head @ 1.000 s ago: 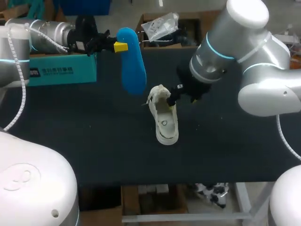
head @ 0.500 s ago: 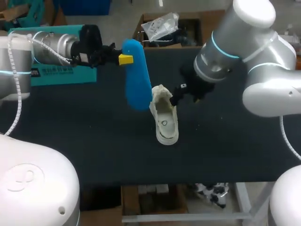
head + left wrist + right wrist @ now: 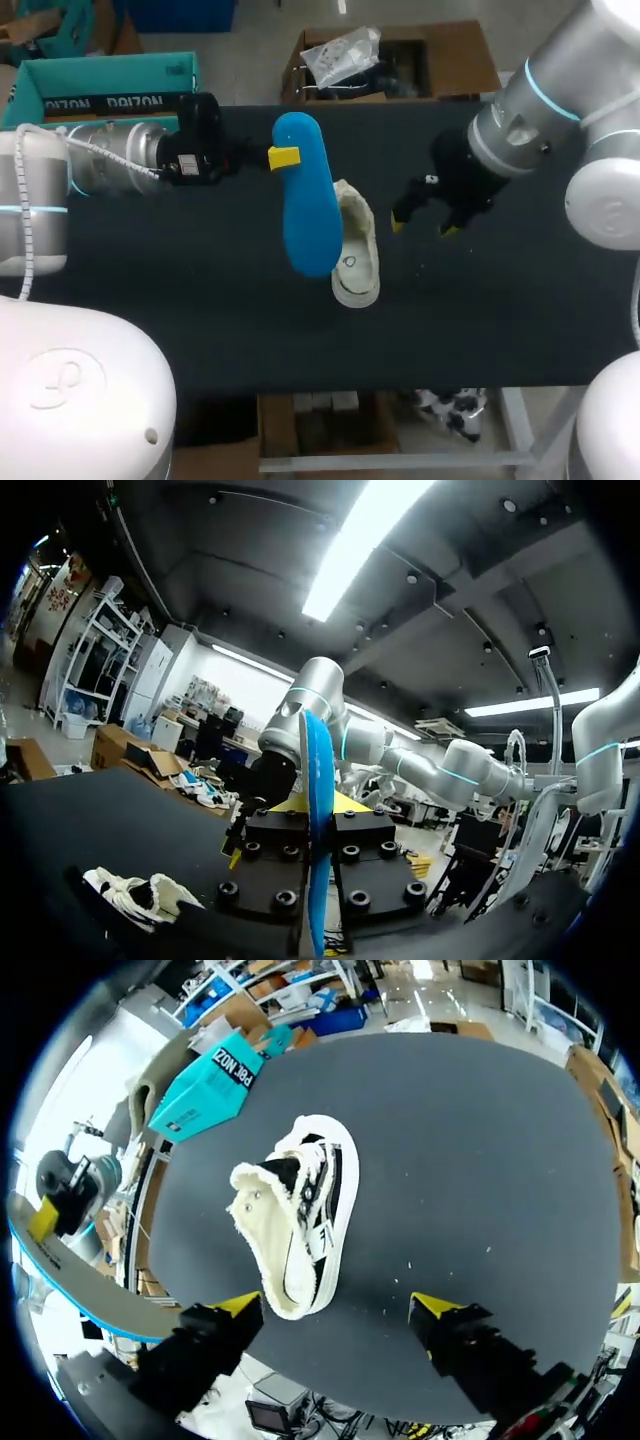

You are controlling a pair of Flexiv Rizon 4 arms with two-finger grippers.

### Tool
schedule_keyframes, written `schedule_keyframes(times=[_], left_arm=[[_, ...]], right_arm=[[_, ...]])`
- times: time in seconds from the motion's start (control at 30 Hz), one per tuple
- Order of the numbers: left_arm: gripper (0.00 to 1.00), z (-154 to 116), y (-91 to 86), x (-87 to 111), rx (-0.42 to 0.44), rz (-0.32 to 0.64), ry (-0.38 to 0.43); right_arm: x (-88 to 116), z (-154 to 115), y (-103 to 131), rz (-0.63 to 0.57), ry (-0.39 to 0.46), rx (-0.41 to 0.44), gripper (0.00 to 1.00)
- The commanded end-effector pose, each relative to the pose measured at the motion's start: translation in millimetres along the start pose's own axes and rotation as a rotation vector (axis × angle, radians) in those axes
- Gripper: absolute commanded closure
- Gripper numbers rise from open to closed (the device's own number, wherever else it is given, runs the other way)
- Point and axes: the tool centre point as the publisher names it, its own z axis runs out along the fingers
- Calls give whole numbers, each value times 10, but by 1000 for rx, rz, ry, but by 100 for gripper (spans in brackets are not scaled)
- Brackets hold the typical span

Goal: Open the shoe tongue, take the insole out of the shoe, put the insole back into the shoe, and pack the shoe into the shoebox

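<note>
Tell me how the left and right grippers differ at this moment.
The left gripper is shut on the blue insole, holding it off the table; the right gripper is open and holds nothing. The left gripper reaches in roughly level, while the right gripper points down at the table beside the white shoe. Both have yellow-tipped fingers, and neither touches the shoe.

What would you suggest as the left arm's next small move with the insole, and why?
Probably ease the left gripper toward the shoe and down, steering the free end of the insole into its opening. The insole hangs clamped by one end beside the shoe, not inside, and the open right gripper stands clear.
</note>
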Motion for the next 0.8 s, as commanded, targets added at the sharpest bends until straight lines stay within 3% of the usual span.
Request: schedule_keyframes(times=[0.03,0.23,0.3,0.37,0.4,0.47,0.8], left_arm=[[100,61,-10,78,7,-16,-374],[100,63,-11,92,17,-78,-400],[100,55,-10,85,18,-82,-402],[100,55,-10,85,18,-82,-402],[100,55,-10,85,18,-82,-402],[100,55,-10,85,18,-82,-402],[100,55,-10,85,18,-82,-402]], right_arm=[[4,-47,75,0,-2,50,0],[4,-47,75,0,-2,50,0],[27,-81,85,111,19,85,0],[24,-95,58,362,180,177,0],[79,-104,3,377,219,218,0],[190,-194,-131,360,251,241,0],[190,-194,-131,360,251,241,0]])
